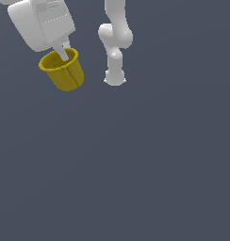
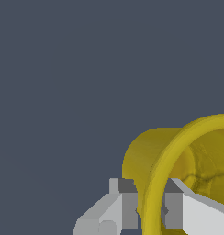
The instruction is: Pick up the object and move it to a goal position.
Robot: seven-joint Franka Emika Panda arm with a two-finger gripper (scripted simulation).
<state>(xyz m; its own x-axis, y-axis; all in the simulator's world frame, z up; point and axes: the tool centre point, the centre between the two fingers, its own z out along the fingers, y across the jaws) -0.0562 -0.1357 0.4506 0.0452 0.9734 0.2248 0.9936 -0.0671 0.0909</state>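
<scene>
Gripper [image 2: 151, 209] clamps the tilted yellow cup's [image 1: 65, 70] wall, one finger [image 1: 61, 53] inside; the arm [image 1: 115, 42] is cut off above.

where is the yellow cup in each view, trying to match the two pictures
Exterior view: the yellow cup hangs tilted in the upper part toward the exterior view's left, under the white gripper, one finger inside its rim.
Wrist view: the cup fills the corner beside the gripper, rim toward the camera and cut off by the picture's edge.
Shared landmark: the cup wall pinched between the gripper's two fingers, one inside, one outside.
</scene>
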